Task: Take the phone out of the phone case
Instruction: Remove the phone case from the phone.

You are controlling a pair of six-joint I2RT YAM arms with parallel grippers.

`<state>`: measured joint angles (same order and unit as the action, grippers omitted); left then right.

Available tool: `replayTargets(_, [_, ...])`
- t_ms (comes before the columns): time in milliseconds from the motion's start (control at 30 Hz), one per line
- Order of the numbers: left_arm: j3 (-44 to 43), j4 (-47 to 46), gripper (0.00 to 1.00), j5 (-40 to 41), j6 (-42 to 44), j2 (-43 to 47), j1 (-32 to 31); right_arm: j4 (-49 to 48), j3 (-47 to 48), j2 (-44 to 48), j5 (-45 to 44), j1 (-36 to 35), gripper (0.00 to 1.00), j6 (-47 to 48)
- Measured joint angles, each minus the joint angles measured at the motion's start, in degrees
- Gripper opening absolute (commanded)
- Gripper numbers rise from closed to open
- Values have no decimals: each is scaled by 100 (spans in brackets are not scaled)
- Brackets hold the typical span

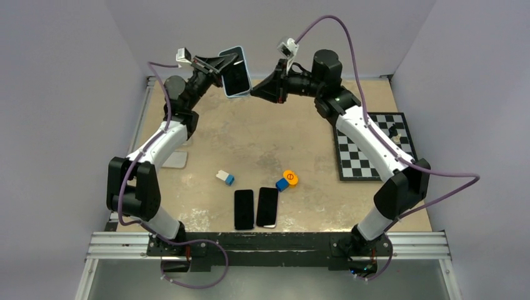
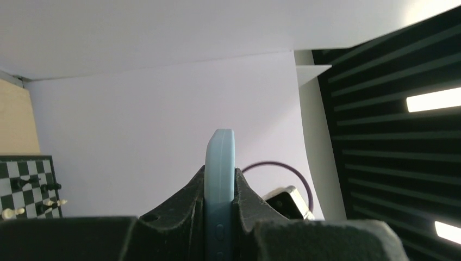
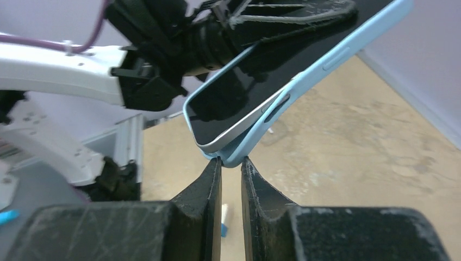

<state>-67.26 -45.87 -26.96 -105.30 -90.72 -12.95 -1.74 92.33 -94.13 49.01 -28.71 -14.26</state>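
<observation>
A black phone (image 1: 236, 75) in a light-blue case (image 1: 233, 50) is held in the air at the back of the table. My left gripper (image 1: 224, 62) is shut on the case, whose edge (image 2: 219, 163) stands upright between the jaws. My right gripper (image 1: 253, 92) meets the lower corner. In the right wrist view its tips (image 3: 231, 161) pinch the case's corner (image 3: 239, 155). There the phone's corner (image 3: 217, 138) has lifted out of the case (image 3: 331, 57), leaving a gap.
Two bare black phones (image 1: 244, 209) (image 1: 267, 207) lie at the near middle. A white-and-blue block (image 1: 225, 178), a blue block (image 1: 282, 184) and an orange disc (image 1: 290, 177) lie beside them. A chessboard (image 1: 375, 147) is at the right, a grey pad (image 1: 175, 159) at the left.
</observation>
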Motion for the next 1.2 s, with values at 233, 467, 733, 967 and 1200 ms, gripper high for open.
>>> replayTargets(233, [0, 376, 0, 929, 4, -7, 59, 1056, 498, -142, -2345, -540, 0, 1104])
replayTargets(467, [0, 540, 0, 1062, 564, -13, 59, 981, 308, -162, -2472, -498, 9, 861])
replayTargets(733, [66, 92, 0, 723, 846, -7, -350, -1849, -1668, 592, -284, 332, 63, -1346])
replayTargets(967, [63, -1351, 0, 1239, 612, -2, -800, -4236, -2951, 667, -437, -74, 77, -2100])
replayTargets(1200, [63, -2120, 0, 2059, 588, -61, -1040, -5705, -3215, 352, -1154, -426, 78, -2393])
